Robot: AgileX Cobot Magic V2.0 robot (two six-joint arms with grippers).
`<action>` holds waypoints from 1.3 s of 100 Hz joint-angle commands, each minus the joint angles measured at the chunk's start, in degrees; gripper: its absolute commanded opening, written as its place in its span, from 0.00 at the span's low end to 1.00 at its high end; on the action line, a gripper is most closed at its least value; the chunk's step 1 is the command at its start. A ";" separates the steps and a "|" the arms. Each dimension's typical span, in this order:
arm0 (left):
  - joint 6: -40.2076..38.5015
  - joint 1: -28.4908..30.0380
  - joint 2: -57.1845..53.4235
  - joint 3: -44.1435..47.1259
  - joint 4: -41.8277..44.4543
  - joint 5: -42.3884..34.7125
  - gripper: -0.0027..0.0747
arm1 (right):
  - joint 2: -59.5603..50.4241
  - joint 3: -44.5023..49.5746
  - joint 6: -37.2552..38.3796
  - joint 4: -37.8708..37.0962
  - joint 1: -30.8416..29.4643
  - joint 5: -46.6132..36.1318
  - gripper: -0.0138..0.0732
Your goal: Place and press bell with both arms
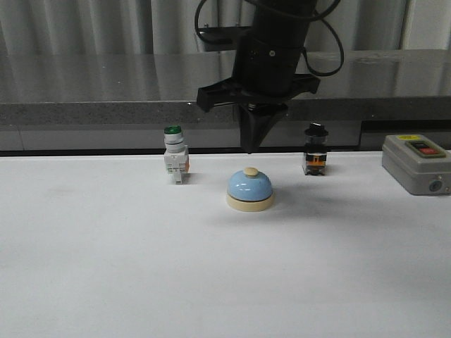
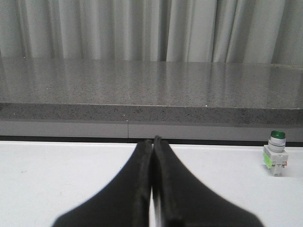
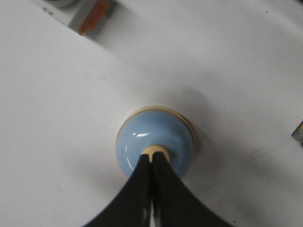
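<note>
Hanging straight above the bell [image 1: 249, 191], the right gripper [image 1: 250, 148] points down at the table [image 1: 106, 267] with its two black fingers pressed together into one narrow tip, holding nothing. In the front view that tip is just over the cream button [image 1: 251, 171] on the bell's top, with a small gap of background visible between them, so the two appear apart. The right wrist view looks down on the same scene: the light-blue dome of the bell [image 3: 155, 146] sits on its cream base, and the closed right gripper [image 3: 152, 160] lines up with the button [image 3: 156, 151], its tip overlapping the button's near edge in that picture; whether it touches cannot be told from there. The bell stands upright on the white table, about midway across it and a little nearer the robot than the other things. Beyond and to its left is a white push-button switch [image 1: 175, 164] with a green cap, beyond and to its right a small black-knobbed switch [image 1: 314, 150], and well off to the right a grey box [image 1: 417, 163] with red and green buttons. The left gripper [image 2: 153, 140] is also shut, fingers meeting along a thin seam, well above bare table with the green-capped switch [image 2: 276, 153] off to one side and no bell in its view.
</note>
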 commanded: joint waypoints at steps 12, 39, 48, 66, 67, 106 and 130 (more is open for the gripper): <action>-0.51 0.03 -1.72 2.41 -0.43 -4.55 0.01 | -1.34 -1.96 -0.77 -1.06 -0.62 -1.64 0.09; -0.51 0.03 -1.72 2.41 -0.43 -4.55 0.01 | 0.44 -2.03 -0.77 -0.73 -0.62 -0.23 0.09; -0.51 0.03 -1.72 2.41 -0.43 -4.55 0.01 | -1.26 -2.08 -0.77 -0.68 -0.62 -0.06 0.09; -0.51 0.03 -1.72 2.41 -0.43 -4.55 0.01 | -6.71 -2.08 -0.72 -0.05 -0.62 0.30 0.09; -0.51 0.03 -1.72 2.41 -0.43 -4.55 0.01 | -6.91 -2.08 -0.72 -0.05 -0.69 0.40 0.09; -0.51 0.03 -1.72 2.41 -0.43 -4.55 0.01 | -12.81 0.01 0.21 0.02 -6.29 5.75 0.09; -0.51 0.03 -1.72 2.41 -0.43 -4.55 0.01 | -18.89 8.06 0.34 1.45 -13.59 3.58 0.09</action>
